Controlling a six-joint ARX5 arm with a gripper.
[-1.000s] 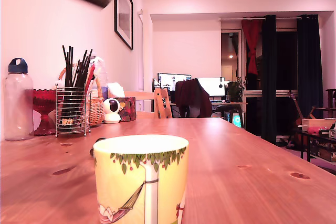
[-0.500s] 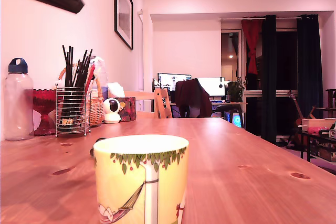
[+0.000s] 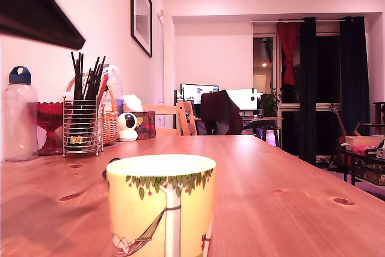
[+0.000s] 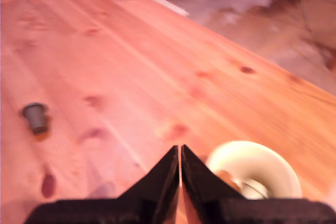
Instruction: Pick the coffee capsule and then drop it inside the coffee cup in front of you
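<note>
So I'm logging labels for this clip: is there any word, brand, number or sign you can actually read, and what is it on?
No readable text in either view.
coffee cup: a drawing only, leaves, tree trunk and hammock, no words.
water bottle: no label visible.
small box near the white camera: patterned, too small to read.
monitors: lit, content too small to read.
coffee capsule: blurred, no marking legible.

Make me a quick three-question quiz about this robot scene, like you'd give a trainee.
1. True or false: the gripper has its fingers closed with nothing between them.
2. Where does the coffee capsule lie? A) inside the coffee cup B) on the table, apart from the cup C) between the fingers
3. Fill in: in the exterior view, the wire holder of dark sticks stands on that view's ____ side.

Key: 1 true; 2 B; 3 left.
</note>
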